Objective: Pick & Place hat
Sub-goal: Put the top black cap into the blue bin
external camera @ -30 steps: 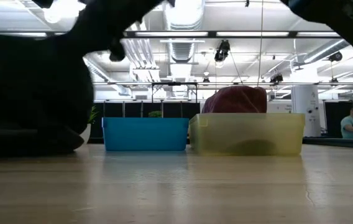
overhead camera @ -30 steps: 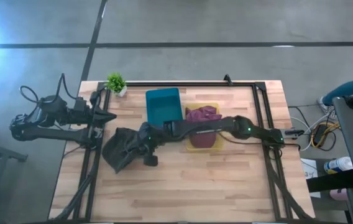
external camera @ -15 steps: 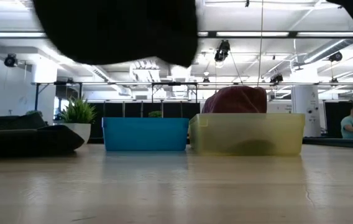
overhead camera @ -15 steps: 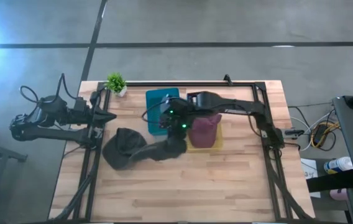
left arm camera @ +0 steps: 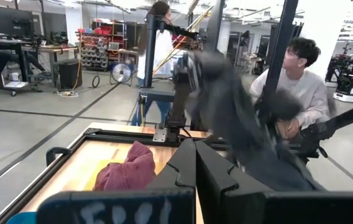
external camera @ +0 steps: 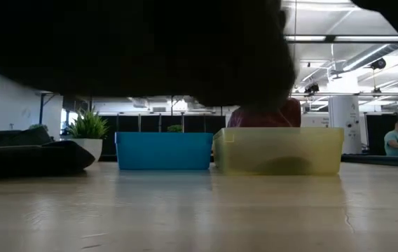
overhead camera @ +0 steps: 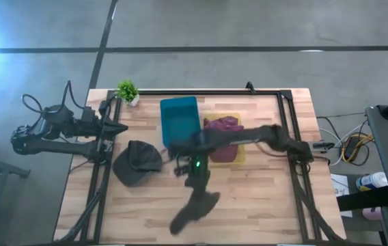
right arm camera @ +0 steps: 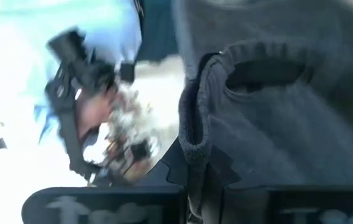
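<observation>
The right gripper [overhead camera: 195, 179] is hanging above the middle of the table [overhead camera: 262, 205], its fingers clamped shut on a dark grey hat [right arm camera: 276, 112] that is trailing toward the table's front edge. A second dark hat [overhead camera: 136, 162] is lying flat near the table's left edge. A maroon hat [overhead camera: 223, 126] is sitting in the yellow bin [external camera: 277, 150], which is standing just beside the blue bin [overhead camera: 180, 117]. The left gripper [overhead camera: 115, 128] is waiting at the left edge, its fingers pressed together and holding nothing.
</observation>
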Robot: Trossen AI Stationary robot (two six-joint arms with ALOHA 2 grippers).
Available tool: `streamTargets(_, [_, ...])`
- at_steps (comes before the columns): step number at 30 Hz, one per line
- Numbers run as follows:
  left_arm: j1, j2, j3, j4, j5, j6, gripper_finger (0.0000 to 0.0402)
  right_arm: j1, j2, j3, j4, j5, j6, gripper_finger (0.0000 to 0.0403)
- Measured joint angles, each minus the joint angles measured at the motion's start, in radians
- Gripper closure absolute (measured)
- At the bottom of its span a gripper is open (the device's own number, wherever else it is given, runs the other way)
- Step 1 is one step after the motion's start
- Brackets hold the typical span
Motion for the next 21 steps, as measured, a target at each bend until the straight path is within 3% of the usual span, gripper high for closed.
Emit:
streamTargets(4, [0.000, 0.000, 0.000, 0.000, 0.000, 0.000, 0.0401, 0.028, 0.125, -0.025, 0.009, -0.080, -0.035, 0.0394])
streamTargets(12, [0.000, 0.000, 0.000, 0.000, 0.000, 0.000, 0.0401, -0.018, 0.313, 0.019, 0.153, -0.059, -0.004, 0.0390])
streamTargets(21, [0.000, 0.000, 0.000, 0.000, 0.000, 0.000, 0.0401, -0.095, 0.325, 0.052, 0.342, 0.200, 0.114, 0.0338])
